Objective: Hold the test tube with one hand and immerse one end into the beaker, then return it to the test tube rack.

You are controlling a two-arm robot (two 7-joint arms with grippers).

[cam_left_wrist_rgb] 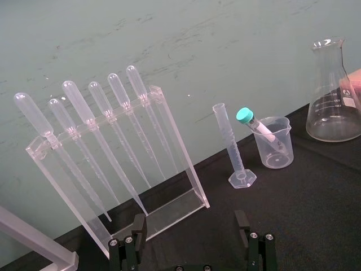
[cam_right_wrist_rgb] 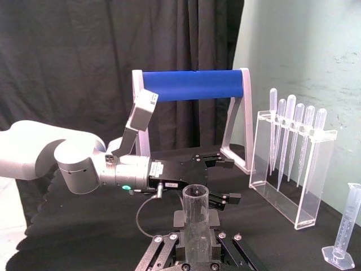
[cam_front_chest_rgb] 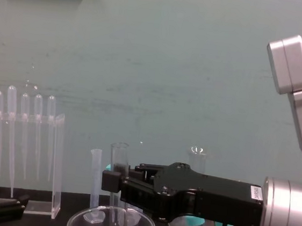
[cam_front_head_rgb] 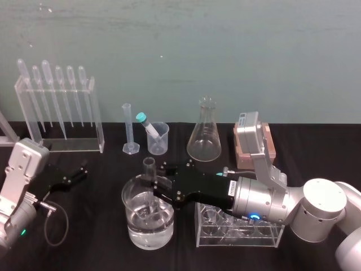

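While the left gripper [cam_front_head_rgb: 76, 174] just sits parked on the left side of the black tabletop [cam_front_head_rgb: 96, 254], fingers [cam_left_wrist_rgb: 127, 248] spread apart with nothing between them, the right gripper [cam_front_head_rgb: 152, 185] is the one doing the work. It reaches in from the right, passing over the test tube rack [cam_front_head_rgb: 237, 231], and it's clamped onto the test tube [cam_front_head_rgb: 149, 166] a bit below the open mouth.

The tube stands pretty much upright, directly over the beaker [cam_front_head_rgb: 132, 226]. Its round lower end is down inside the glass and, as far as I can tell from the head view, it's under the waterline. The chest view gives the same thing side-on: the tube sticks up above the black fingers and the beaker rim sits right underneath. The beaker itself is on the tabletop just to the left of the rack.

Along the back there's a pipette stand [cam_front_head_rgb: 56, 113] on the left, then a graduated cylinder [cam_front_head_rgb: 128, 127]. Next is a small beaker [cam_front_head_rgb: 159, 141] with a teal-capped tube [cam_front_head_rgb: 145, 123] leaning in it, and a conical flask [cam_front_head_rgb: 204, 135] behind the rack.
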